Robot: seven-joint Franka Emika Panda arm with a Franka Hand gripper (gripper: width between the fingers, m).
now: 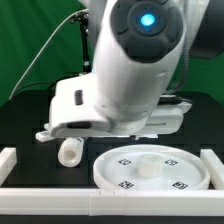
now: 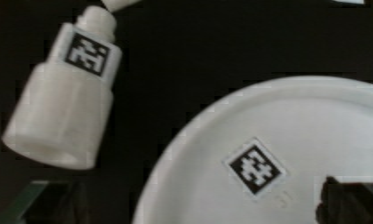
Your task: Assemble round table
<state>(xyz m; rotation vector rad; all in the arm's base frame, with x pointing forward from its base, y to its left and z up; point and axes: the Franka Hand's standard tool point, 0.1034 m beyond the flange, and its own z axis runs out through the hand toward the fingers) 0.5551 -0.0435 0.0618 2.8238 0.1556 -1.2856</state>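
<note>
The large round rimmed disc (image 1: 155, 168) lies flat on the black table near the front, with several tags on its face and a raised hub in the middle. It also fills the wrist view's lower corner (image 2: 289, 150). The short cylindrical leg (image 1: 70, 151) lies on its side just to the exterior view's left of the disc; in the wrist view (image 2: 67, 100) it carries a tag. My gripper (image 2: 197, 205) is open and empty, with its dark fingertips (image 2: 41, 200) spread wide above the disc's edge. The arm hides the fingers in the exterior view. The cross-shaped base is partly in view behind the leg.
White border rails run along the front (image 1: 100, 203), the exterior view's left (image 1: 18, 160) and right (image 1: 212, 160). The bulky arm (image 1: 135, 60) blocks the middle and back of the table. A green backdrop stands behind.
</note>
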